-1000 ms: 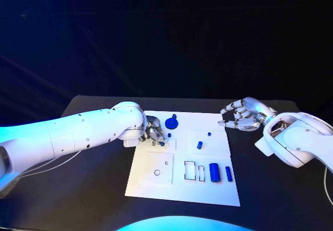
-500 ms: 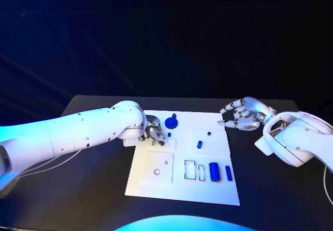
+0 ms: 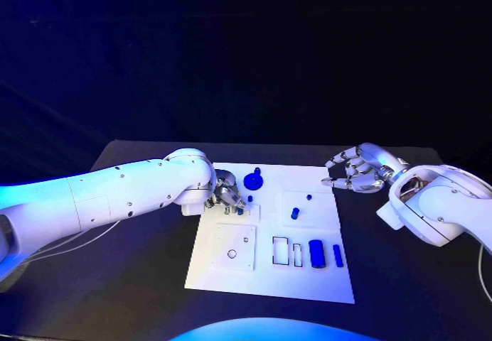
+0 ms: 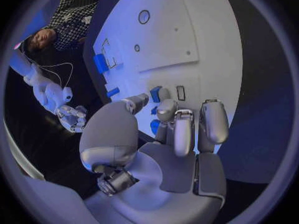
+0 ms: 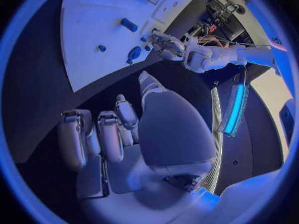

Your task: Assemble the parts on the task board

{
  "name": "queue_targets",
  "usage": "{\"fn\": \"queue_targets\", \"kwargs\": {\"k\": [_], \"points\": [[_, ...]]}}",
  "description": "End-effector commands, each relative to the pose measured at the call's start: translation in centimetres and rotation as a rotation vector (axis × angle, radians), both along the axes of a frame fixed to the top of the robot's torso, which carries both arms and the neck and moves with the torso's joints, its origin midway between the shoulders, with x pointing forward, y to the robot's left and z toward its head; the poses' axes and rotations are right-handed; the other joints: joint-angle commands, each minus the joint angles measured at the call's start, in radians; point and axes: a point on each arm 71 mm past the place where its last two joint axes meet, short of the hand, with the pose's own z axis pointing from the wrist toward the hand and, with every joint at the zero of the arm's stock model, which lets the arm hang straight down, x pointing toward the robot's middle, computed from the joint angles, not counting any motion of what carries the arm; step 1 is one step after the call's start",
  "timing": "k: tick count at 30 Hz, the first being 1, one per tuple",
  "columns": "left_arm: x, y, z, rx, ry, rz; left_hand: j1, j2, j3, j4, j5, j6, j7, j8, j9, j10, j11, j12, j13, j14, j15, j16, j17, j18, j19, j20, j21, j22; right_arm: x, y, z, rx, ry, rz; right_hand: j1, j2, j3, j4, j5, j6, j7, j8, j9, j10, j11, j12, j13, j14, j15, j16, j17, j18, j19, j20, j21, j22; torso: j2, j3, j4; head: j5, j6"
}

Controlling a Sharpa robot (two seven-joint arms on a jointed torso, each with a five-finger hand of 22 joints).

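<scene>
The white task board [image 3: 269,278] lies mid-table. My left hand [image 3: 225,194] rests over its upper left part and holds nothing, with a small blue part [image 3: 239,209] on the board below the fingers; the left wrist view shows that part [image 4: 156,93] beside a small rectangular slot [image 4: 181,92]. A round blue part [image 3: 253,182] and a blue peg [image 3: 295,212] lie on the board's upper half. Two blue cylinders [image 3: 317,253] lie at the lower right, next to two empty rectangular slots [image 3: 280,251]. My right hand [image 3: 357,170] hovers off the board's upper right corner, fingers loosely bent, holding nothing.
A square white plate [image 3: 234,241] with a small round hole sits in the board's lower left. Black table [image 3: 123,284] surrounds the board on all sides. My right forearm [image 3: 436,206] hangs over the table's right side.
</scene>
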Motion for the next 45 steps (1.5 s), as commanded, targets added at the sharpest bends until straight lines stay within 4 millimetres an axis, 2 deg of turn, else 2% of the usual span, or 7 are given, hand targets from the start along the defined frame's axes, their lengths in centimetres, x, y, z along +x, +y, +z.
{"fn": "queue_targets", "kwargs": {"k": [1, 11, 19, 25, 32, 38, 45], "points": [[-0.2, -0.2, -0.2, 0.005, 0.015, -0.016, -0.008, -0.004, -0.018, 0.007, 0.002, 0.008, 0.0, -0.004, 0.002, -0.004, 0.004, 0.006, 0.0, 0.09, 0.006, -0.006, 0.208, -0.01, 0.001, 0.004, -0.003, 0.001, -0.1, 0.1, 0.0, -0.009, -0.003, 0.017, -0.011, 0.001, -0.006, 0.001, -0.005, 0.005, 0.002, 0.005, -0.002, -0.004, 0.0, -0.002, 0.001, 0.088, -0.001, -0.006, 0.207, 0.014, 0.058, 0.002, -0.004, 0.23, -0.001, 0.0001, -0.0005, 0.001, 0.0], [-0.4, 0.0, 0.0, 0.005, 0.01, -0.019, -0.004, -0.006, -0.074, 0.036, 0.002, 0.013, -0.003, -0.006, 0.009, 0.0, 0.001, 0.01, 0.006, 0.09, 0.004, -0.006, 0.209, -0.011, 0.004, 0.003, -0.003, 0.005, 0.0, 0.0, -0.1, -0.009, -0.004, 0.016, -0.013, 0.001, -0.008, 0.002, -0.006, 0.005, 0.002, 0.005, -0.002, -0.004, 0.0, -0.002, 0.0, 0.088, -0.001, -0.006, 0.207, 0.014, 0.058, 0.003, -0.004, 0.23, -0.001, -0.0004, -0.001, 0.001, 0.002], [-0.3, 0.4, 2.4, -0.053, -0.006, -0.006, 0.02, 0.002, -0.089, 0.033, 0.003, 0.006, -0.002, -0.011, 0.012, -0.014, 0.002, -0.002, -0.015, 0.086, 0.004, -0.012, 0.197, -0.006, -0.01, 0.002, -0.012, -0.015, 0.1, -0.2, -0.1, -0.011, -0.005, 0.009, -0.013, 0.001, -0.008, 0.002, -0.006, 0.005, 0.002, 0.005, -0.002, -0.004, 0.0, -0.002, 0.0, 0.088, -0.001, -0.006, 0.207, 0.014, 0.058, 0.003, -0.004, 0.23, -0.002, 0.0005, 0.0003, -0.001, 0.011], [1.2, 1.2, 5.9, -0.084, -0.061, 0.022, 0.086, 0.019, -0.141, 0.035, 0.004, -0.064, 0.034, -0.069, -0.001, -0.106, 0.034, -0.059, -0.109, 0.058, 0.031, -0.05, 0.123, 0.01, -0.074, 0.02, -0.058, -0.099, 0.3, -0.4, -0.2, -0.013, -0.006, 0.002, -0.014, 0.002, -0.01, 0.002, -0.007, 0.004, 0.002, 0.005, -0.002, -0.005, 0.0, -0.002, 0.0, 0.088, -0.001, -0.006, 0.207, 0.014, 0.057, 0.003, -0.005, 0.23, 0.0, 0.0, -0.0007, 0.002, 0.015], [3.9, 2.5, 8.9, -0.067, -0.15, 0.075, 0.131, 0.034, -0.156, 0.035, 0.004, -0.1, 0.058, -0.125, -0.036, -0.127, 0.055, -0.056, -0.119, 0.055, 0.05, -0.052, 0.117, 0.012, -0.079, 0.037, -0.065, -0.106, 0.4, -0.5, -0.2, -0.015, -0.006, -0.002, -0.014, 0.002, -0.01, 0.002, -0.007, 0.004, 0.002, 0.005, -0.002, -0.005, 0.0, -0.002, 0.0, 0.088, -0.001, -0.006, 0.207, 0.014, 0.057, 0.003, -0.005, 0.23, 0.0, 0.0008, -0.0004, 0.004, 0.021], [5.7, 2.7, 9.1, -0.031, -0.18, 0.099, 0.134, 0.032, -0.163, 0.037, 0.004, -0.105, 0.064, -0.142, -0.051, -0.134, 0.061, -0.057, -0.127, 0.055, 0.055, -0.051, 0.118, 0.012, -0.078, 0.041, -0.065, -0.105, 0.4, -0.4, -0.2, -0.015, -0.007, -0.001, -0.014, 0.002, -0.01, 0.002, -0.007, 0.004, 0.002, 0.005, -0.002, -0.005, 0.0, -0.002, 0.0, 0.088, -0.001, -0.006, 0.207, 0.014, 0.057, 0.003, -0.005, 0.23, 0.003, -0.0009, -0.0018, 0.005, 0.024], [7.1, 2.7, 7.9, 0.015, -0.162, 0.119, 0.13, 0.033, -0.167, 0.039, 0.004, -0.106, 0.066, -0.15, -0.059, -0.134, 0.063, -0.056, -0.126, 0.056, 0.057, -0.051, 0.119, 0.012, -0.076, 0.043, -0.064, -0.103, 0.3, -0.3, -0.2, -0.014, -0.006, 0.004, -0.014, 0.004, -0.011, 0.001, -0.006, 0.005, 0.002, 0.005, -0.003, -0.004, 0.0, -0.002, 0.0, 0.088, -0.001, -0.006, 0.207, 0.014, 0.058, 0.003, -0.004, 0.231, 0.002, -0.0005, -0.0012, 0.005, 0.02]]}}
